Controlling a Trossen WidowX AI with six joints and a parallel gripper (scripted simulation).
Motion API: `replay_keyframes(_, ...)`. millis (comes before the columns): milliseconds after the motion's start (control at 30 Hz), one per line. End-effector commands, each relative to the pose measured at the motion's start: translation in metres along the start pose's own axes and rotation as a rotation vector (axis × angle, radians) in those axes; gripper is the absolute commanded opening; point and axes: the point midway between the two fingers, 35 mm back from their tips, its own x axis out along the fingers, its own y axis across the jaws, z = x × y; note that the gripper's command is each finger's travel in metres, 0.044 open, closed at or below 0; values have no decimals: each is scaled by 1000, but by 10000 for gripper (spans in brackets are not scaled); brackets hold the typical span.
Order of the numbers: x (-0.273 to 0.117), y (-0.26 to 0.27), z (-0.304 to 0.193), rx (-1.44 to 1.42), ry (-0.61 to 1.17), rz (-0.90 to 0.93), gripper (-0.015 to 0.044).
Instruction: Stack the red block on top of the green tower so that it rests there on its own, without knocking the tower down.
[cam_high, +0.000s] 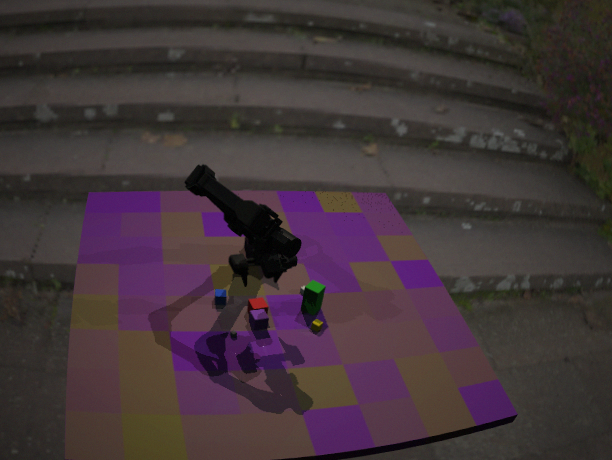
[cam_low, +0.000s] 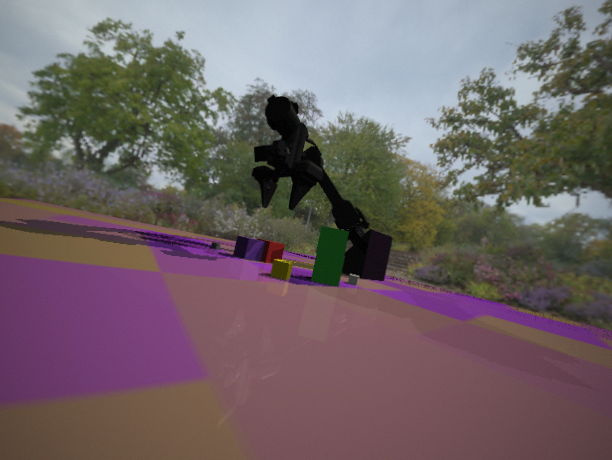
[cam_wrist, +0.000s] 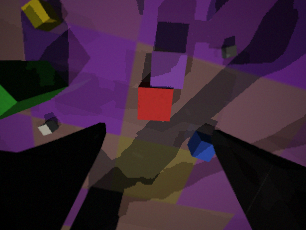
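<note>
Gripper: the gripper (cam_wrist: 155, 145) hangs wide open and empty above the desk (cam_high: 425, 350).
Red block: the red block (cam_wrist: 155, 103) sits on the desk, touching a purple block (cam_wrist: 168, 69).
Green tower: the green tower (cam_high: 313, 296) stands upright and bare-topped.
Left: grasp, lift, stack.

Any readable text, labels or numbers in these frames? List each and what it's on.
None. The red block, green tower, purple block, blue block and yellow block have plain faces. The black arm and open gripper show no marking, nor does the checkered mat.

open pincer (cam_low: 278, 192) high above red block (cam_low: 273, 251), green tower (cam_low: 329, 256) upright
</note>
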Motion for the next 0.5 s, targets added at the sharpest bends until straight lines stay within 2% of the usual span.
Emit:
replay_keyframes(0, 16, 0, 0, -9, 7, -4, 440)
replay_keyframes(200, 57, 2, -2, -8, 8, -7, 440)
replay_keyframes(467, 63, 2, -3, -8, 8, -8, 440)
